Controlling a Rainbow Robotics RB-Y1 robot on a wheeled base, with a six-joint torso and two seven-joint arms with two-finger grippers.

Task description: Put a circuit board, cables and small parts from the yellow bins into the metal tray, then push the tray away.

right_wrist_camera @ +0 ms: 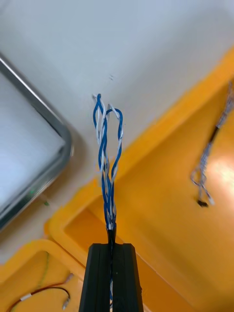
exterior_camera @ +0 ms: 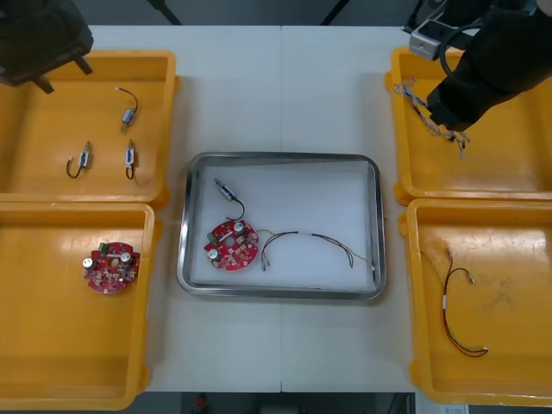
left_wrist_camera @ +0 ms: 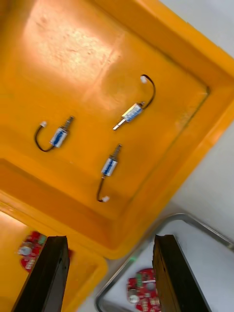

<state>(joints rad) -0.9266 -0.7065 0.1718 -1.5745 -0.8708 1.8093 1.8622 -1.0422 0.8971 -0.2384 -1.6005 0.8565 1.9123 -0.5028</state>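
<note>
While the blue and white cable (right_wrist_camera: 107,161) hangs from the right hand (right_wrist_camera: 111,253), which is pinched tight on one end, its loose loops point straight away from the fingers. They hang over the rim of the yellow bin (exterior_camera: 500,172) on the right of the metal tray (exterior_camera: 280,159). The tray lies to this hand's left, past a strip of bare bench (exterior_camera: 285,95). So I think the hand must carry the cable left until it is over the tray, then let go. A circuit board (exterior_camera: 231,243) and a thin cable (exterior_camera: 310,240) lie in the tray. The left hand (left_wrist_camera: 109,238) hovers wide open over small metal parts (left_wrist_camera: 132,112), left of the tray.
</note>
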